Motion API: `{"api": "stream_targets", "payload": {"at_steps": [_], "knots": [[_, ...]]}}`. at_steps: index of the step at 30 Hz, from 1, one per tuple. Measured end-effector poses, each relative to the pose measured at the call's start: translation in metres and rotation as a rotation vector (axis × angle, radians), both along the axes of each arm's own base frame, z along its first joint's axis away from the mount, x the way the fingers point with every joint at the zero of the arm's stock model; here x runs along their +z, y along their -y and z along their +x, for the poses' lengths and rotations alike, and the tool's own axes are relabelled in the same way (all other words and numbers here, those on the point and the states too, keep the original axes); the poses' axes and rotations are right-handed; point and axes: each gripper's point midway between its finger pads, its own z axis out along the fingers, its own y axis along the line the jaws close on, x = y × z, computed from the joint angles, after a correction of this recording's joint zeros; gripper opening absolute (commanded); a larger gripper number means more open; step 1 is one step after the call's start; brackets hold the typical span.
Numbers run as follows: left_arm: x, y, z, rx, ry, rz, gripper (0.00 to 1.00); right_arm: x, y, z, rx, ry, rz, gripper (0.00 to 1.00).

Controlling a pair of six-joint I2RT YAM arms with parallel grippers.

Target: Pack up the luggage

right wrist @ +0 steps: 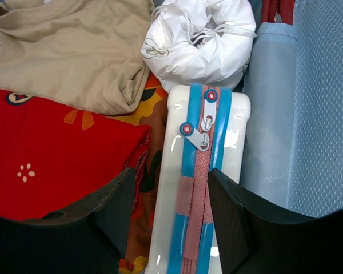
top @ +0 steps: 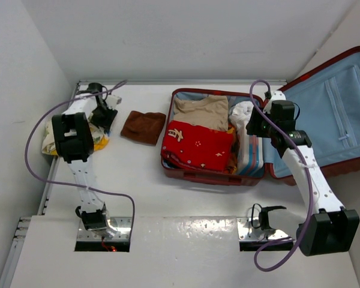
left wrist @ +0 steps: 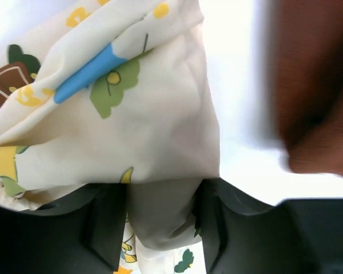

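The dark red luggage [top: 213, 176] lies open at centre right, its light blue lined lid [top: 330, 114] leaning back to the right. Inside lie a beige shirt [top: 199, 111], a folded red cloth with white marks [top: 198, 146], a white bundle [right wrist: 200, 43] and a white pouch with a blue and pink zipper [right wrist: 197, 188]. My right gripper [top: 255, 127] hangs open just over that pouch [top: 250, 155], one finger [right wrist: 111, 211] over it and the other to its left. My left gripper [top: 102, 115] at far left is closing on a cream floral cloth [left wrist: 131, 114], bunched between its fingers [left wrist: 106, 228].
A brown cloth [top: 143, 126] lies on the white table between my left gripper and the luggage; it shows blurred in the left wrist view [left wrist: 317, 85]. The rest of the floral cloth [top: 53, 137] lies at the table's left edge. White walls close in the back and left.
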Motion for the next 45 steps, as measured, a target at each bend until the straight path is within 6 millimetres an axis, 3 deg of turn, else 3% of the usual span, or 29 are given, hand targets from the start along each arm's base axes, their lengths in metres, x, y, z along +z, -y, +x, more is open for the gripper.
{"api": "stream_targets", "payload": {"at_steps": [3,6,9,11,17,19,23,27,30,36,38,40,42,45], "knots": [[0.012,-0.017,0.022,0.037,0.027,-0.035,0.29,-0.003,0.000,0.001,0.000,-0.008,-0.001,0.54],[0.037,-0.030,0.057,0.059,0.111,-0.065,0.00,-0.004,0.000,0.001,0.001,-0.013,-0.001,0.54],[0.070,-0.030,0.097,0.069,0.237,-0.098,0.00,-0.004,0.000,0.001,0.000,-0.013,-0.001,0.54],[0.088,-0.019,0.113,0.072,0.304,-0.145,0.00,-0.004,0.000,0.001,-0.001,-0.013,-0.001,0.54],[0.103,0.049,0.141,0.084,0.414,-0.343,0.00,-0.003,0.002,0.000,0.001,-0.012,-0.007,0.54],[0.111,0.084,0.152,0.063,0.453,-0.403,0.00,-0.002,0.002,-0.001,0.000,-0.009,-0.006,0.54],[0.140,0.179,0.169,-0.042,0.541,-0.546,0.00,0.000,0.003,-0.002,-0.002,-0.003,-0.006,0.54],[0.174,0.272,0.166,-0.151,0.598,-0.712,0.00,0.004,0.004,-0.004,0.001,0.009,-0.013,0.54],[0.208,0.325,0.161,-0.233,0.655,-0.890,0.00,0.011,0.005,-0.009,0.000,0.026,-0.020,0.54],[0.258,0.356,0.158,-0.398,0.733,-1.048,0.00,0.025,0.012,-0.023,-0.019,0.077,-0.034,0.54],[0.255,0.364,0.148,-0.471,0.724,-1.046,0.00,0.024,0.015,-0.029,-0.029,0.078,-0.041,0.54],[0.240,0.379,0.131,-0.562,0.694,-1.010,0.00,0.022,0.016,-0.032,-0.032,0.075,-0.044,0.54],[0.214,0.397,0.106,-0.692,0.656,-0.926,0.00,0.019,0.018,-0.035,-0.038,0.067,-0.047,0.54],[0.165,0.425,0.049,-0.921,0.585,-0.767,0.00,0.016,0.019,-0.037,-0.040,0.054,-0.051,0.54]]}}
